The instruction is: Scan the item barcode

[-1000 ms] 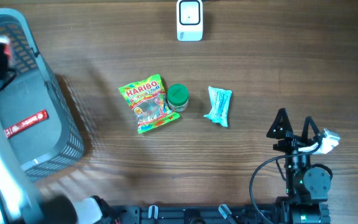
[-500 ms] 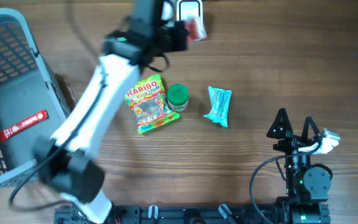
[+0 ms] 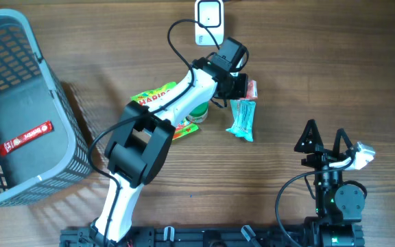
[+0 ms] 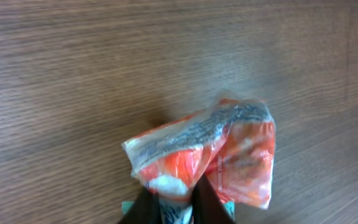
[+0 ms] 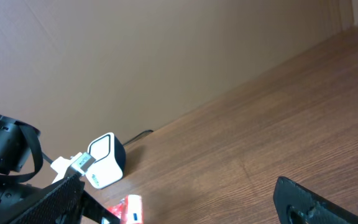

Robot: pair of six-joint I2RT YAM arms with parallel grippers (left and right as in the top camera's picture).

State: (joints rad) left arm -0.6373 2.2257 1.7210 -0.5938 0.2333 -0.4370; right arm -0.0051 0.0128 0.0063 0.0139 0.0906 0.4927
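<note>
My left tool [image 3: 244,87] grips a red packet [image 3: 252,90]; the blue packet [image 3: 241,117] lies just behind it, the white scanner [image 3: 209,21] ahead.

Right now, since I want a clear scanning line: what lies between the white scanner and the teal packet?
In the overhead view, the left fingers, shut on the orange packet, lie between the scanner and the teal packet.

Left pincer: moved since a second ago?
Yes. The left pincer, holding a red packet, swung right from over the basket to near the scanner.
</note>
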